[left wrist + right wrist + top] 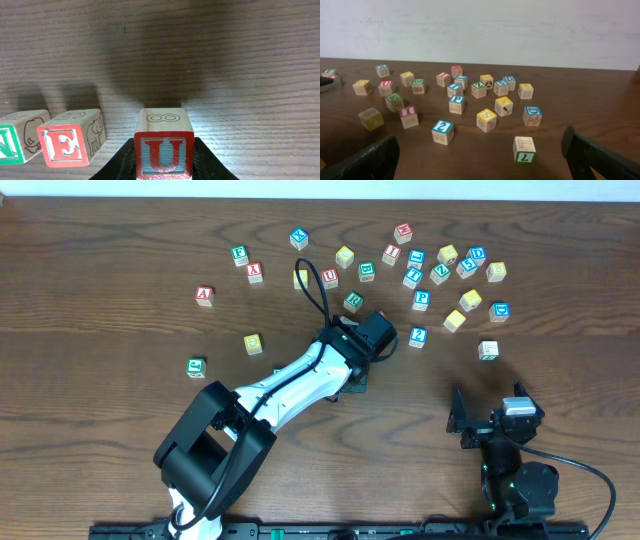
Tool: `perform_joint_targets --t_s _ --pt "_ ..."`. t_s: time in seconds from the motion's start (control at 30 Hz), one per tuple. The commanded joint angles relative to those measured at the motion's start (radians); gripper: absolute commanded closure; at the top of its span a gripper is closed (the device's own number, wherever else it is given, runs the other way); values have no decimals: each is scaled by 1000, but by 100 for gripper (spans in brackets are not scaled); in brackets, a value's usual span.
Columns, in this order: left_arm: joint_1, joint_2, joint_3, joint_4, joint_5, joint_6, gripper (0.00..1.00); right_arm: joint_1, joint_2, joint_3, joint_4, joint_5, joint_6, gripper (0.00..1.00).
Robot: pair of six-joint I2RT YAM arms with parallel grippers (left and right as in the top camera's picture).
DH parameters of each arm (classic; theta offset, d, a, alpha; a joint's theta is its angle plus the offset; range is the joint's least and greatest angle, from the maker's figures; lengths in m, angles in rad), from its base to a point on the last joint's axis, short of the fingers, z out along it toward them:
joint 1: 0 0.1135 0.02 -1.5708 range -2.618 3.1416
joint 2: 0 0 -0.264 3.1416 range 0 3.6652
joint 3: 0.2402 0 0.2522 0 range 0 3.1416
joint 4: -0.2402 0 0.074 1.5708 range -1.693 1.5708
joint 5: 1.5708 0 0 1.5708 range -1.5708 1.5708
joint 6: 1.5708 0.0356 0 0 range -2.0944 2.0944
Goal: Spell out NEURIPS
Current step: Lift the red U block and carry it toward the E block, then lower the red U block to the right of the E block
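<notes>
At the dark wood table [100, 240], perhaps laminate, left pincer [164, 159] pinches U [164, 142], right pincer [480, 150] spread.

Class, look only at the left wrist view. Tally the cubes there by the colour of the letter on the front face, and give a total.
Red: 2 (E, U)
Green: 1 (N)
Total: 3

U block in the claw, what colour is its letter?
Red; U block shows best in left wrist view.
</notes>
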Motion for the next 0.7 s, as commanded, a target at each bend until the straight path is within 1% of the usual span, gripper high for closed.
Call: perform_joint_targets --t_s 0.0,0.2,0.67 --pt "0 -26 -25 2 -42 -20 90 -8 -4 -1 -5 1 14 1" --pt "18 -26 -85 45 -31 -23 91 -8 -4 -1 -5 1 14 1" --pt "32 -26 -88 45 -30 -23 91 -8 -4 -1 -5 1 14 1"
